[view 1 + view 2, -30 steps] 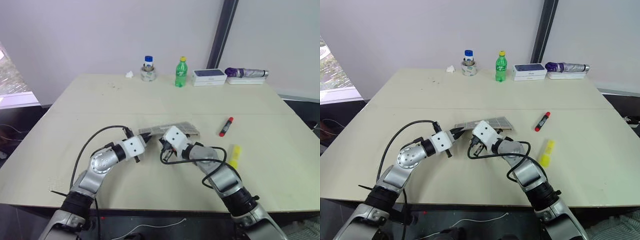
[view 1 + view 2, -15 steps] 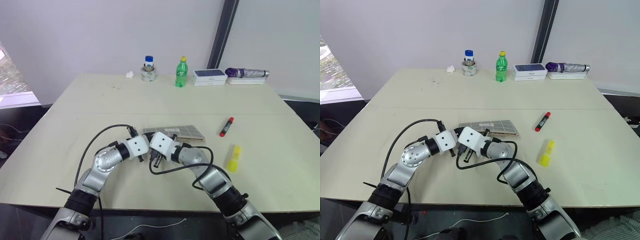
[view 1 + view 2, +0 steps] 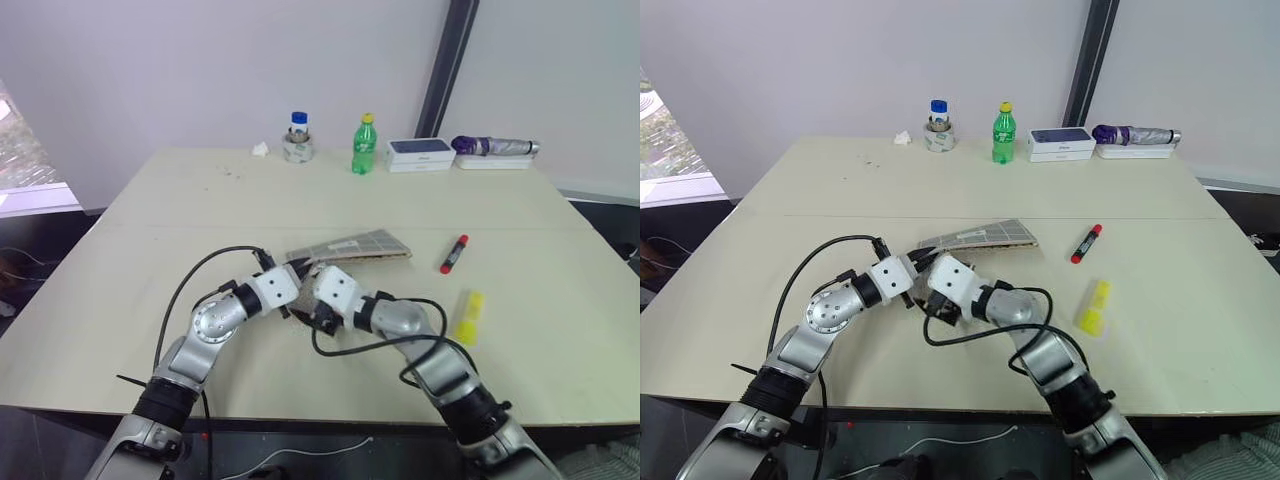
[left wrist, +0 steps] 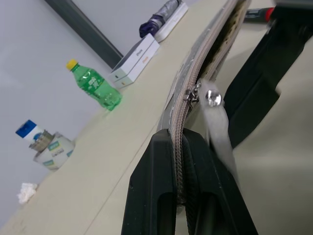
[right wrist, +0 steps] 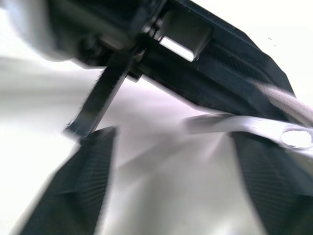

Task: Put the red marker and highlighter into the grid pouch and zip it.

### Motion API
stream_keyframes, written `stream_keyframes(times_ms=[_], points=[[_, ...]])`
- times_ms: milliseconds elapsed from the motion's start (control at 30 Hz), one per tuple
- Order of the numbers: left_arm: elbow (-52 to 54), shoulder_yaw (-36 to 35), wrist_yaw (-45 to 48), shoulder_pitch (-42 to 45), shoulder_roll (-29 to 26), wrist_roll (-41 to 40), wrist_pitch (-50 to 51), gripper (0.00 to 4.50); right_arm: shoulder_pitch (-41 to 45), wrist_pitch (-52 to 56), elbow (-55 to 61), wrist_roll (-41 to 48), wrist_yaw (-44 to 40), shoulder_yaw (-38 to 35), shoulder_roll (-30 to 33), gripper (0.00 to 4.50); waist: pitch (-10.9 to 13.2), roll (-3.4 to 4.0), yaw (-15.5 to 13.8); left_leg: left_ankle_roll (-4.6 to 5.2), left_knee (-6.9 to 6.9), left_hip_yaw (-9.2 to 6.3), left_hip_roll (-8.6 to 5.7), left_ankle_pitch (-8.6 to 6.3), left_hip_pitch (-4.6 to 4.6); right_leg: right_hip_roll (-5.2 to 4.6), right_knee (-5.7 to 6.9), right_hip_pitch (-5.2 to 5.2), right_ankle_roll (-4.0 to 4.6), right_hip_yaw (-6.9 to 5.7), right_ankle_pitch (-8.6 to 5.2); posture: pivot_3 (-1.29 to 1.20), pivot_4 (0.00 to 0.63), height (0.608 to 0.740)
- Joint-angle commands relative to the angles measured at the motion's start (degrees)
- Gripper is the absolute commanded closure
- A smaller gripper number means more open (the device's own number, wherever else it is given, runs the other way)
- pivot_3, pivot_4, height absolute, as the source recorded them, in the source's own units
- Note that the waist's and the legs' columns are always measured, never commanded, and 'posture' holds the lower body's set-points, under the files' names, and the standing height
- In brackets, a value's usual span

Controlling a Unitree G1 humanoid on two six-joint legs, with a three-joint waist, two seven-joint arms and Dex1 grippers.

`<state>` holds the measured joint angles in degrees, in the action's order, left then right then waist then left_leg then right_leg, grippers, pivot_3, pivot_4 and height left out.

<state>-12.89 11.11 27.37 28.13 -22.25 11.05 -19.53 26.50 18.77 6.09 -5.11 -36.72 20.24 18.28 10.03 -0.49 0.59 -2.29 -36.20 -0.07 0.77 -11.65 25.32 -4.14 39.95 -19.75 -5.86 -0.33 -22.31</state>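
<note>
**Opening the pouch: right hand spread at the zipper pull**

Nearest, the left hand (image 4: pixel 181 191) is clenched on the zipper edge of the grid pouch (image 3: pixel 352 246), lifting that end off the surface (image 3: pixel 200 215). Beside it, the right hand (image 5: pixel 171 181) stands spread, the grey pull tab (image 4: pixel 215 122) between its fingers, ungripped. Next it moves away from that tab. Farther right lie the highlighter (image 3: pixel 467 316) and red marker (image 3: pixel 453 254), still outside.

Head views: bright and even, my table (image 3: pixel 300 200) evenly lit, shadows soft and faint.
Far left edge: daylight washes out a patch (a window, it seems).
My left wrist view: sharp on the zipper (image 4: pixel 188 105), background bottle slightly soft.
My right wrist view: streaked with motion blur, surface overexposed to near white.
</note>
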Motion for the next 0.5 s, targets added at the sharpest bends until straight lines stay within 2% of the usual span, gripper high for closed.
stream_keyframes(times_ms=[33,267,367,500], points=[[1.6,-1.68,-1.72,0.56,-0.37,-0.11,-1.12,4.5,-2.56,0.8,5.88,1.42,-1.3,-3.61,3.53,0.08,0.0,0.0,0.04,0.0,0.01,0.0,0.0,0.0,0.0,0.0,0.0,0.0,0.0,0.0,0.0,0.0,0.15,0.74],[0.98,-2.34,-3.08,0.53,-1.72,0.55,-1.38,4.5,-10.98,5.71,14.81,6.21,-2.47,-12.14,10.05,0.08,0.01,-0.02,0.05,0.01,0.04,-0.02,0.03,-0.01,-0.02,0.03,-0.01,0.02,0.0,0.0,0.0,0.0,0.15,0.74],[0.88,-2.5,-3.28,0.1,-2.31,0.47,-1.4,4.5,-13.2,9.42,17.12,13.34,0.58,-22.15,7.94,0.08,0.02,-0.04,0.01,0.01,0.03,-0.03,0.02,-0.01,-0.03,0.02,-0.05,0.07,0.0,-0.01,0.0,0.0,0.15,0.74],[0.97,-2.46,-3.44,-0.82,-2.79,0.36,-1.56,4.5,-16.25,9.68,17.73,15.7,6.06,-30.58,6.23,0.08,0.02,-0.04,-0.11,0.01,0.02,-0.04,0.02,-0.01,-0.05,0.02,-0.08,0.13,0.0,-0.02,0.0,0.0,0.15,0.74]])
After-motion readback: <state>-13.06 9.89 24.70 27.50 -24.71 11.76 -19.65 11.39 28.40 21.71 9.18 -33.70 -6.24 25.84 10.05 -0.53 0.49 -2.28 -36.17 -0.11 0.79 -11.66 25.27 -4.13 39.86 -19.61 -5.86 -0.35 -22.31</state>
